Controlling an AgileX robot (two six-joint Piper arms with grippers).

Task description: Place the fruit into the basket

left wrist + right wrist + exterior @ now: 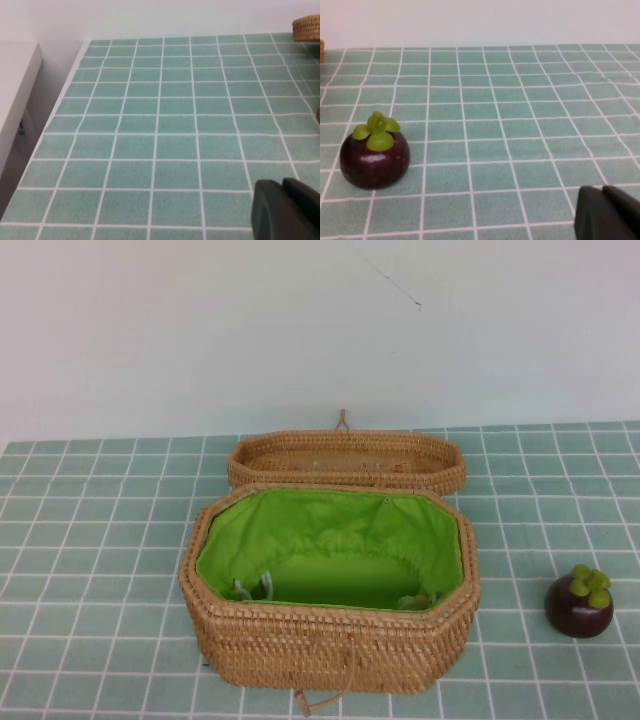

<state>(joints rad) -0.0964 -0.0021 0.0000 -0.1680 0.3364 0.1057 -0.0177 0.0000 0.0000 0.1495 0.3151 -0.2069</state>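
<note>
High view: fruit (579, 605) sat on worktop (90, 570), right of open basket (330, 640).
Wrist views: left gripper (287, 210) and right gripper (607, 212) waited well above the worktop; both shut, empty. Right should approach squarely, gripping below the leaves.

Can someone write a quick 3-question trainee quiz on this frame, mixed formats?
1. True or false: the fruit already lies inside the basket.
2. Multiple choice: the basket's lid is A) shut and clasped, B) swung open behind the basket, C) missing.
3. Short answer: which arm is the fruit nearer to, and where is each gripper?

Key
1. False. It sits on the tiled cloth, right of the basket, untouched.
2. B.
3. The right arm. The right gripper shows only in the right wrist view, short of the fruit; the left gripper only in the left wrist view, over bare tiles. Neither appears in the high view.
</note>
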